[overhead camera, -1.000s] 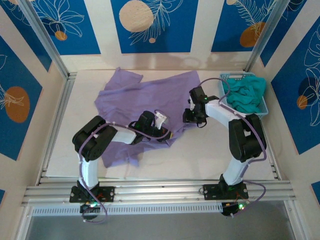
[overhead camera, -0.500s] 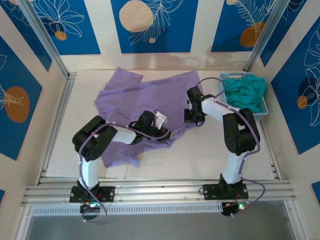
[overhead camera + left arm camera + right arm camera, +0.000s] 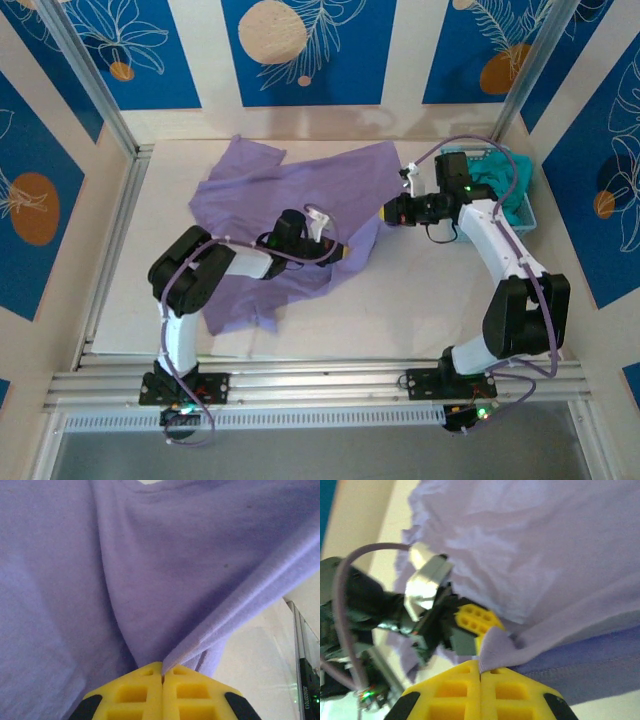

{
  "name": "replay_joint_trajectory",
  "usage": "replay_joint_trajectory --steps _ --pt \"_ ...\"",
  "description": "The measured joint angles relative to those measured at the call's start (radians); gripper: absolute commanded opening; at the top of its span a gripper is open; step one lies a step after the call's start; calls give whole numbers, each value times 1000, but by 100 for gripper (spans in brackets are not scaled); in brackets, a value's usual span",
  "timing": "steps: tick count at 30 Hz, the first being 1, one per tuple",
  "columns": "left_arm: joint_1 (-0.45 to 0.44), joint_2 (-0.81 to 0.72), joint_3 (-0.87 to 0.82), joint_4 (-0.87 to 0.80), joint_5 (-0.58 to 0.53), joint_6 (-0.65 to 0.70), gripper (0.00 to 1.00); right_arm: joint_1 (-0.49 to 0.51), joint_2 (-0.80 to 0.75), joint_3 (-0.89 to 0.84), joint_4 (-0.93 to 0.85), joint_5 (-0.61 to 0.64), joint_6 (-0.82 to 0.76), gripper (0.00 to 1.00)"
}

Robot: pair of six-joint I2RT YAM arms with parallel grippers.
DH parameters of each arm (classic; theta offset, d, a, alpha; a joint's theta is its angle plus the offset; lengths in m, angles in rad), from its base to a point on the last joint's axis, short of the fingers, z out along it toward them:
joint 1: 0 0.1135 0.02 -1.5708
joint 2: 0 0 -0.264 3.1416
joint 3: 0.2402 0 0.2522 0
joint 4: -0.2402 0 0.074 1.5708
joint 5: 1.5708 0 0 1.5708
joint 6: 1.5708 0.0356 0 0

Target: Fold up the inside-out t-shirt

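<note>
The inside-out t-shirt [image 3: 280, 190] is lavender and lies rumpled across the middle and left of the white table. My left gripper [image 3: 343, 253] sits at the shirt's near right edge, shut on a fold of the cloth. In the left wrist view its yellow jaws [image 3: 162, 671] meet with a ridge of the t-shirt [image 3: 150, 555] pinched between them. My right gripper [image 3: 386, 212] is just up and right of it, shut on a corner of the shirt's right edge. In the right wrist view that corner of the t-shirt [image 3: 545, 545] sticks out of the right gripper [image 3: 480, 669].
A light blue basket [image 3: 468, 153] holding a teal-green garment [image 3: 497, 185] stands at the back right, close behind the right arm. Metal rails run along the left side [image 3: 112, 250] and the near edge [image 3: 320, 380]. Bare table [image 3: 420, 300] lies at the front right.
My right gripper has closed on the shirt's right edge and lifted it up off the table. The left gripper stayed shut on its fold, shifting slightly.
</note>
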Motion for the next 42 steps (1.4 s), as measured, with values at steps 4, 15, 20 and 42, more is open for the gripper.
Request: replay_joint_trajectory --steps 4,15,20,42 --pt "0 10 31 -32 7 -6 0 -11 19 0 -4 -47 0 0" --pt "24 -348 -209 -316 -165 5 58 -132 39 -31 73 305 187 0" --pt "40 -793 -300 -713 -446 -11 61 -93 20 -77 107 382 216 0" --pt "-26 -1181 -607 -1392 -817 -426 54 -51 -22 -125 165 377 219 0"
